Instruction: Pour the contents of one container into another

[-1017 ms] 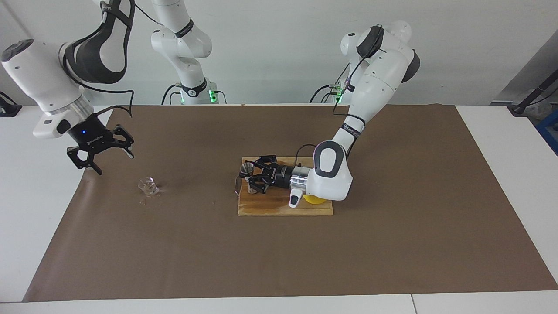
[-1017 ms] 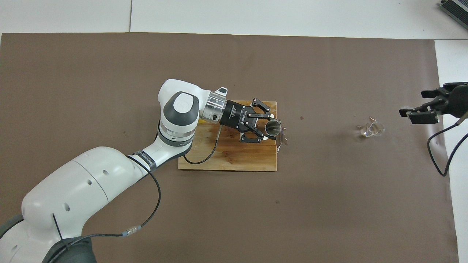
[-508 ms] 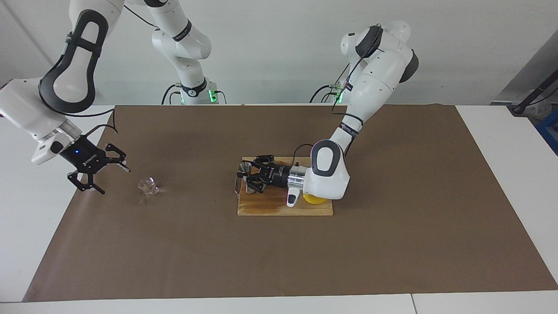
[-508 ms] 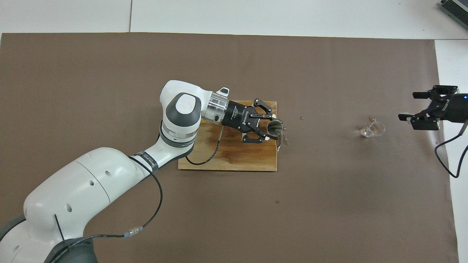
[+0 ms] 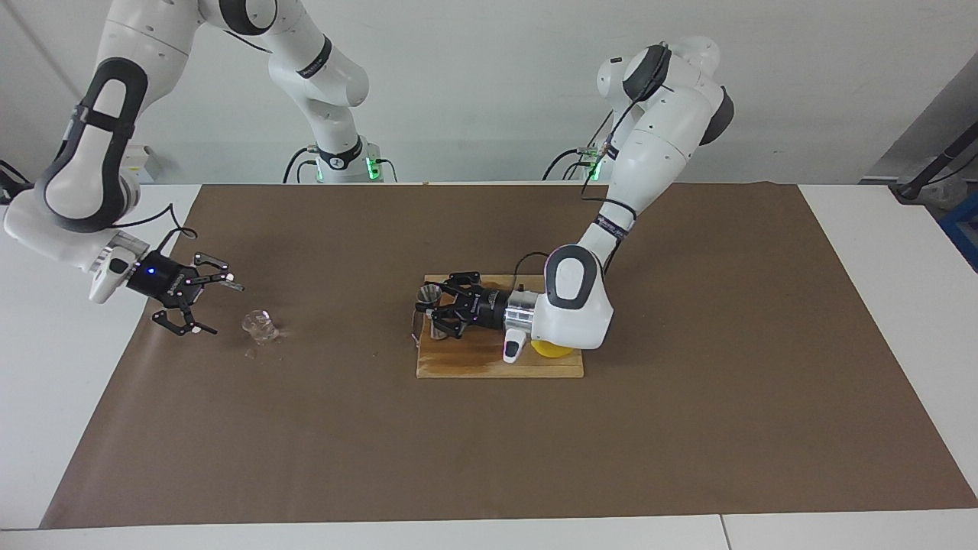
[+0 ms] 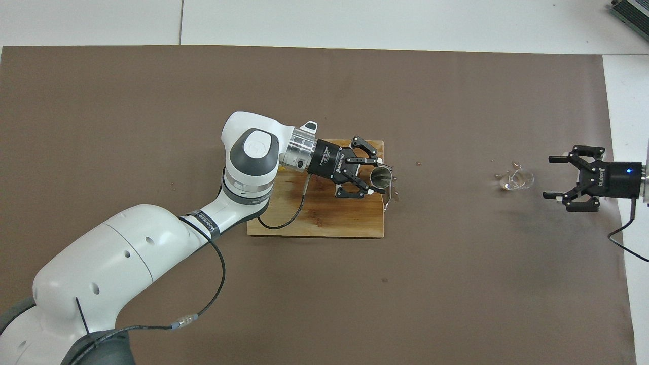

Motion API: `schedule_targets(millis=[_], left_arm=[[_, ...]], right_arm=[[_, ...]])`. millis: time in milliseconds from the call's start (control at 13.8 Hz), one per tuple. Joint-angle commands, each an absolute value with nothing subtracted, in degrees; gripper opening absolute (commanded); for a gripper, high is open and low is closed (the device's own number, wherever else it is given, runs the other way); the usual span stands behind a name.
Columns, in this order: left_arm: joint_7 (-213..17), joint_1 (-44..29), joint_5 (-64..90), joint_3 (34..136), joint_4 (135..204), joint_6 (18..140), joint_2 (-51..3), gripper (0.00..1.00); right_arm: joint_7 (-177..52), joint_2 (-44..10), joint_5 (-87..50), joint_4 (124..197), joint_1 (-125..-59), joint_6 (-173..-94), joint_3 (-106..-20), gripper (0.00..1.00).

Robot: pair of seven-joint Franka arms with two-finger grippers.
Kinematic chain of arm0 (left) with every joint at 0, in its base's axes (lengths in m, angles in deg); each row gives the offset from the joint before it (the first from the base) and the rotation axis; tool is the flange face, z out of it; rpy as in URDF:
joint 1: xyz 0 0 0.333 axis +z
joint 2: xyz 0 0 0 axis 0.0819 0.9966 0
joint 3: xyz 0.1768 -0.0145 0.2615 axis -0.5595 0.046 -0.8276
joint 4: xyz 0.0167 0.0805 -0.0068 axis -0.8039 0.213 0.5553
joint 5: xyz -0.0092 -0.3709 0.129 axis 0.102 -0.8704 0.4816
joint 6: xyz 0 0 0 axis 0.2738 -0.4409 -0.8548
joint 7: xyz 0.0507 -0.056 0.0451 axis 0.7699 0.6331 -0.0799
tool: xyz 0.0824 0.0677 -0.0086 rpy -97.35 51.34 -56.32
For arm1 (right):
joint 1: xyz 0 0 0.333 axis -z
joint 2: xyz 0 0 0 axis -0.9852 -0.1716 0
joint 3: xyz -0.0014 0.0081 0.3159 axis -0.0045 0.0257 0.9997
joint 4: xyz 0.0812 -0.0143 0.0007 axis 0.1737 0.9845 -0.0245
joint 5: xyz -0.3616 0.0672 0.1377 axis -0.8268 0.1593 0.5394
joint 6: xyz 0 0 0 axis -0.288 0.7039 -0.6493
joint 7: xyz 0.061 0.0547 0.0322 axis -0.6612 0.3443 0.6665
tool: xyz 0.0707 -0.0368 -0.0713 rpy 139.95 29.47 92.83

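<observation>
The small clear glass cup stands on the brown mat toward the right arm's end of the table. My right gripper hovers low beside it, open, its fingers pointing at the cup with a small gap between them and the glass. The silvery hourglass jigger is at the edge of the wooden board that lies toward the right arm. My left gripper lies level over the board and is shut on the jigger.
A yellow lemon sits on the board, mostly hidden under the left arm's wrist. Small drops lie on the mat around the cup and by the board's edge. A thin metal thing lies at that edge.
My right gripper has come down and swung round, ending low beside the glass cup with its open fingers turned toward it. The left gripper and jigger have barely moved.
</observation>
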State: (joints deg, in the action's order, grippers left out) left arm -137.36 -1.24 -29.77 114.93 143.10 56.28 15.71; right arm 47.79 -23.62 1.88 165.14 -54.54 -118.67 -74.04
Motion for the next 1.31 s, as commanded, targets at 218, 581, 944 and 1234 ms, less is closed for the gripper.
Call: schedule_targets(millis=[218, 581, 944, 1234], left_arm=[[-136.85, -2.25, -31.32, 114.01, 142.20, 57.80, 16.39, 0.76], [-137.64, -2.25, -31.41, 114.01, 142.20, 57.98, 16.39, 0.95], [-139.83, -1.90, -31.41, 114.01, 141.85, 56.93, 16.30, 1.00], [-143.43, -1.28, -31.41, 114.01, 140.97, 54.38, 15.95, 1.00]], right_arm=[[51.81, -27.24, 6.49, 163.63, -54.54, -117.81, -72.93, 1.00], [54.09, -28.99, 6.93, 163.80, -55.77, -121.15, -72.93, 1.00], [54.27, -29.18, 7.55, 163.98, -56.56, -123.17, -72.67, 1.00], [54.97, -28.83, 7.55, 165.47, -57.09, -124.32, -72.67, 1.00]])
